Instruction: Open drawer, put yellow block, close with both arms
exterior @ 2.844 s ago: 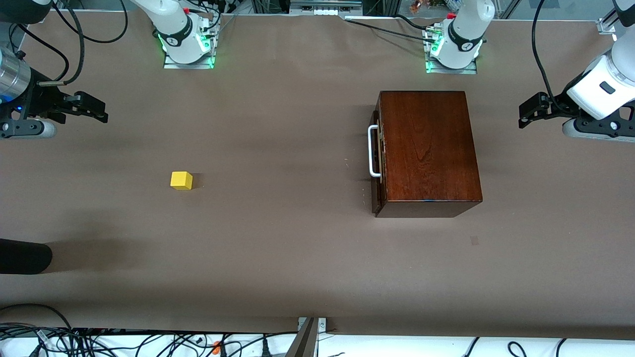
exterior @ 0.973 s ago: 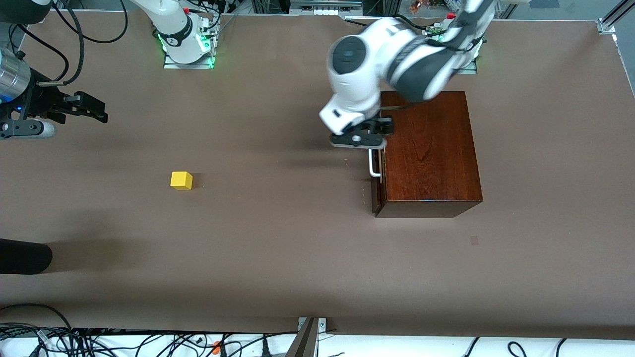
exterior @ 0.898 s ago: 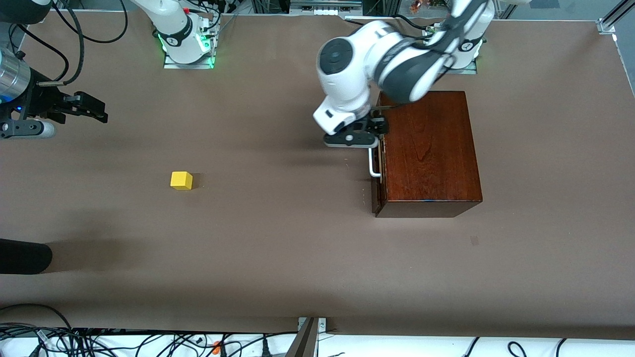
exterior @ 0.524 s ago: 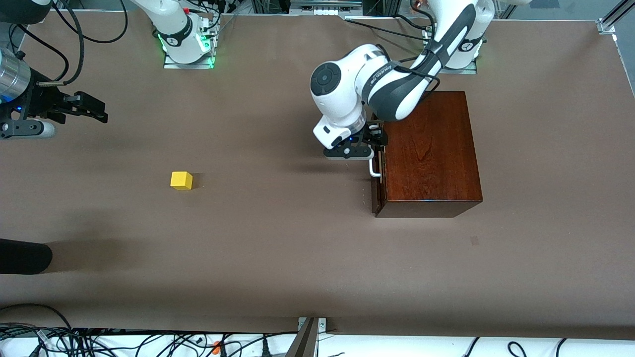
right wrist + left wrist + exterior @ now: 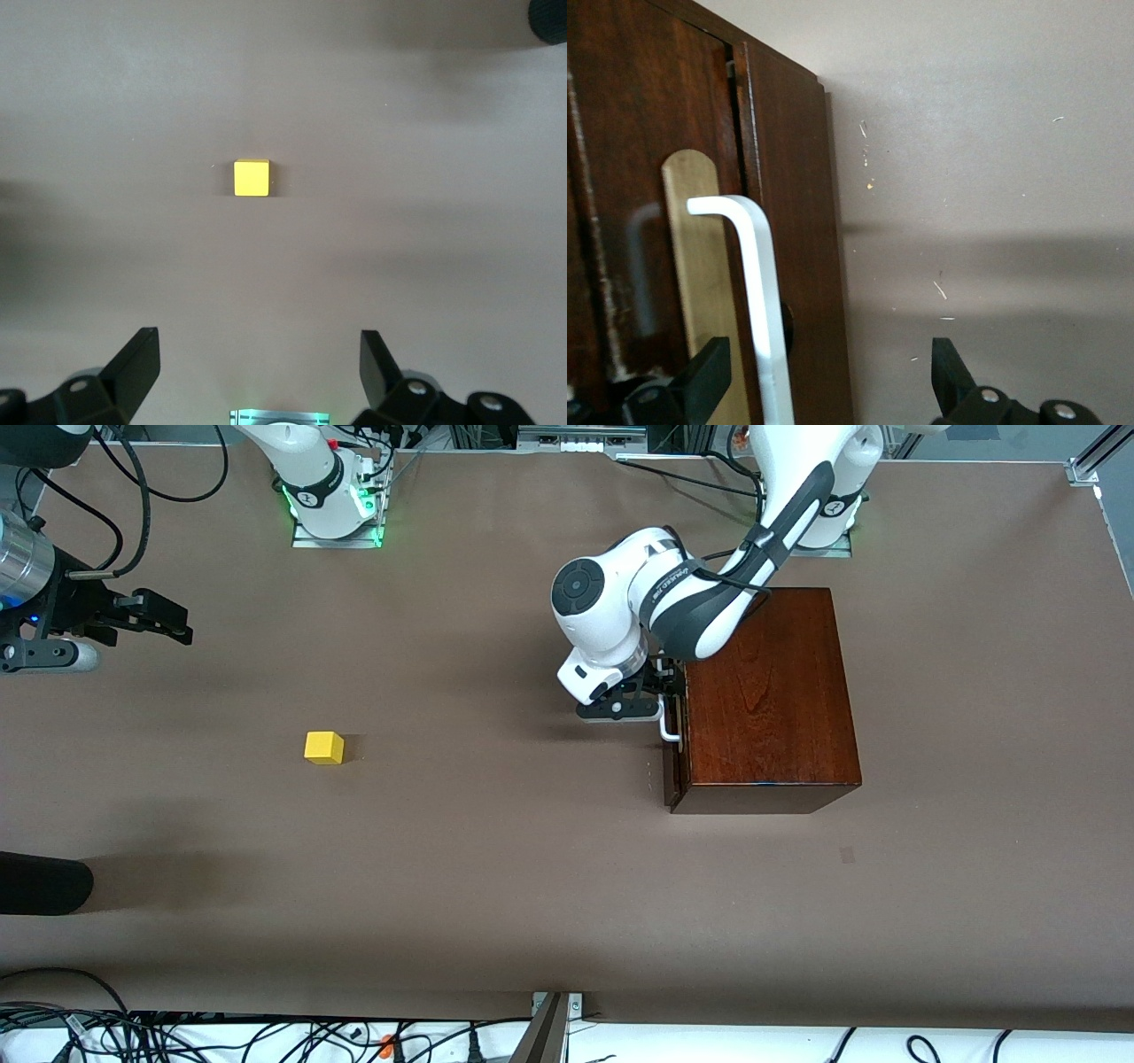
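From the front view we cannot see most of the drawer's white handle (image 5: 670, 726): the left arm's wrist and gripper cover its upper stretch. In the left wrist view the handle (image 5: 757, 292) runs off the picture's edge between the fingers (image 5: 700, 376), whose bases are cut off. We see only part of the right gripper (image 5: 155, 622), its arm cropped at the frame edge. A dark rounded object (image 5: 40, 881) is cut off too.

A glossy dark wooden box (image 5: 766, 691) is sitting on a matt brown worktop (image 5: 496, 868), its white handle (image 5: 757, 292) looking smooth.
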Action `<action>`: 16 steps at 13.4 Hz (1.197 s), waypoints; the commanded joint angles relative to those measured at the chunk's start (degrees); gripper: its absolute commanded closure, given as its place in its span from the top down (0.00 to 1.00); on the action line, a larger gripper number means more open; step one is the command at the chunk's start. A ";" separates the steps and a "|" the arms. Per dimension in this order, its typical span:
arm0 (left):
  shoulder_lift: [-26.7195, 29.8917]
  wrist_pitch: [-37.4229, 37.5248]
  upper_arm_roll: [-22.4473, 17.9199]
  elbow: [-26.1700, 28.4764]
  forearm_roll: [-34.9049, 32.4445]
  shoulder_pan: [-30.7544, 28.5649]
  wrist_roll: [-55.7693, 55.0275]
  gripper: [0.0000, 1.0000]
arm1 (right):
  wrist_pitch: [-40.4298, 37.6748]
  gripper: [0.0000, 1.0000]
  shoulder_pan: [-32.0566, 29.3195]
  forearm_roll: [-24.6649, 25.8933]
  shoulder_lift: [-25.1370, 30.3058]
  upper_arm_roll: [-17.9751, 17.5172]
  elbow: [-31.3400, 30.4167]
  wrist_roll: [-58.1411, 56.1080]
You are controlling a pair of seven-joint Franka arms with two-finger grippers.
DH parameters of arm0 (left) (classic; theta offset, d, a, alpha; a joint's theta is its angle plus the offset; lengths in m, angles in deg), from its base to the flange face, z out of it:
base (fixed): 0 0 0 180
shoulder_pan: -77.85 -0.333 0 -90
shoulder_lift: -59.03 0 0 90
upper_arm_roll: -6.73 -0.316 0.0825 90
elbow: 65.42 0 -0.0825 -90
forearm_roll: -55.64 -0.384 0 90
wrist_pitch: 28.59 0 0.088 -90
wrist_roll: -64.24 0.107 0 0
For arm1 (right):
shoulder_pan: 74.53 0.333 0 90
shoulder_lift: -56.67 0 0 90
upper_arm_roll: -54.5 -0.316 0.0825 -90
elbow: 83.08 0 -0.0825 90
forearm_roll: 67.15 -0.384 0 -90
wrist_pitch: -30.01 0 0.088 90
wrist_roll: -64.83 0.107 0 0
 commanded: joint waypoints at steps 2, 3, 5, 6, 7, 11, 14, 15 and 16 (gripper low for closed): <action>-2.15 -0.15 0.03 -1.65 -1.93 0.48 -1.37 1.00 | -1.19 1.00 -0.65 -0.20 -0.45 -0.38 1.41 0.14; -2.50 -0.23 0.03 -1.65 -1.93 0.48 -1.46 1.00 | -1.28 1.00 -0.65 -0.20 -0.45 -0.38 1.41 0.14; -2.86 -0.76 0.21 -1.74 -1.76 0.66 -1.89 1.00 | -1.19 1.00 -0.65 -0.20 -0.45 -0.38 1.41 0.05; -2.86 -1.89 0.21 -1.74 -1.15 1.01 -2.16 1.00 | -1.19 1.00 -0.65 -0.20 -0.45 -0.38 1.41 0.14; -2.95 -3.12 0.30 -1.92 -0.79 1.53 -2.25 1.00 | -1.19 1.00 -0.65 -0.20 -0.45 -0.38 1.41 0.05; -3.82 -5.68 0.30 -2.62 1.66 4.00 -3.39 1.00 | -1.19 1.00 -0.65 -0.20 -0.53 -0.38 1.41 -0.03; -4.61 -9.80 0.30 -2.97 5.87 4.09 -3.48 1.00 | -1.19 1.00 -0.73 -0.20 -0.53 -0.38 1.41 -0.12; -4.79 -11.12 0.30 -3.06 6.93 4.35 -3.48 1.00 | -1.19 1.00 -0.73 -0.20 -0.53 -0.38 1.41 -0.12; -4.88 -11.74 0.30 -3.06 7.12 4.78 -3.57 1.00 | -1.19 1.00 -0.73 -0.20 -0.53 -0.38 1.41 -0.21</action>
